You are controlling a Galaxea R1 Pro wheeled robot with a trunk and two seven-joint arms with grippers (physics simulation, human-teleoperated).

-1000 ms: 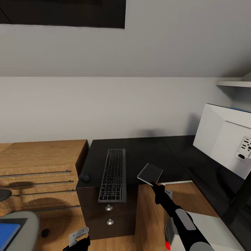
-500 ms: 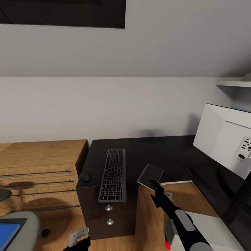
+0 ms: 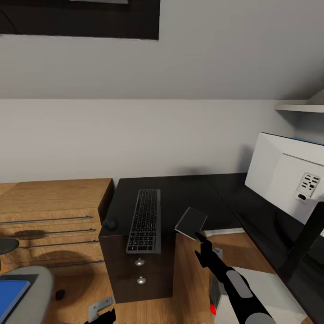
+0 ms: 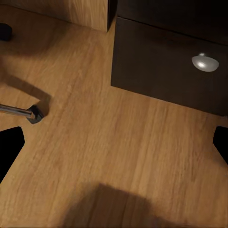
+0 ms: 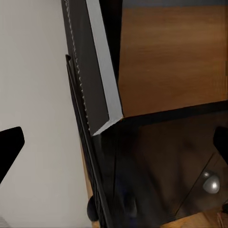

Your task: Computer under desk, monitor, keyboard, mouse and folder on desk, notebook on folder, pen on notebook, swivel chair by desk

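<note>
Right gripper point(image 3: 200, 237) sits just below the front edge of the desk point(image 3: 189, 193), jaws spread wide. In the right wrist view the two black fingertips point(image 5: 10, 147) stand well apart, with nothing pinched between them. The notebook point(image 3: 191, 222) lies right beside it at the desk's front corner, tilted and apparently hanging a bit over the edge, though I can't tell how much of it is supported.

It looks like a thin, light, fairly stiff slab with a dotted binding down one long side. I'd take it by the free edge that sticks out, not the binding. The cover looks smooth, so a shallow pinch might slip.

The blue folder point(image 3: 11, 290) is on the swivel chair point(image 3: 38, 288), way off to the robot's left and well apart from the desk. The notebook is supposed to end up on top of it, so the folder probably has to come over first.

The keyboard point(image 3: 145, 220) lies near the notebook, with the mouse point(image 3: 109, 223) on its far side by the desk's left edge. The monitor point(image 3: 285, 173) is on the right wing, back turned to us. A white box point(image 3: 265, 283) under the desk is probably the computer.

Left gripper point(image 3: 102, 310) hangs low over the floor, jaws open and empty.

What's in the way is the drawer unit point(image 3: 139, 262) under the keyboard and the wooden dresser point(image 3: 54, 202) — tight quarters for wheeling that chair in.
</note>
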